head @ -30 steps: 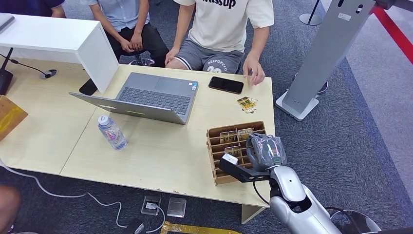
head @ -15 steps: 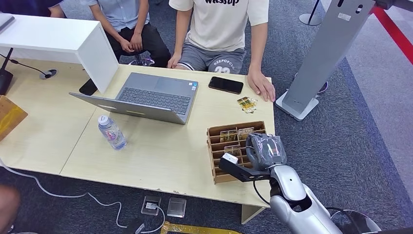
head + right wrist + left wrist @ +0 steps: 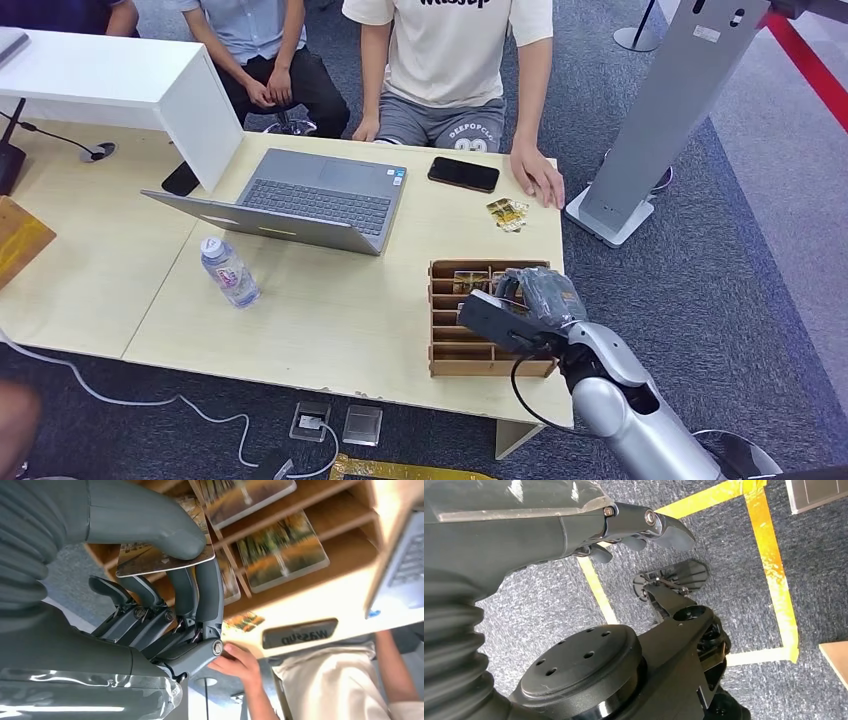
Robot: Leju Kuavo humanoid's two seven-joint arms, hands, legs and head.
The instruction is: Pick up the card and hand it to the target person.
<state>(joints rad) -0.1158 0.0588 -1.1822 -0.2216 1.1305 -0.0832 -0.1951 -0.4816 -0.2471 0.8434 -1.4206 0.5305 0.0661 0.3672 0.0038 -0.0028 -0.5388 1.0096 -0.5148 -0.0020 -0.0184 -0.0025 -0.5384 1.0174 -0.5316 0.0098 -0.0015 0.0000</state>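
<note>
Picking step under way: right robot hand (image 3: 165, 595) pinching the card (image 3: 155, 560) between thumb and fingers, just above the wooden card box (image 3: 445, 345) near the counter (image 3: 330, 310) edge at 5 o'clock. Card lying roughly flat, long axis apparently along the box's rows. Next, probably lifting clear and carrying toward the person's hand (image 3: 538, 177) at 12 o'clock. Left robot hand (image 3: 634, 530) hanging, fingers loosely curled, holding nothing.

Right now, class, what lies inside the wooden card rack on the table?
Inside the wooden card rack lie picture cards in its slots. The right hand pinches one card above them and covers the compartments beneath it.
</note>
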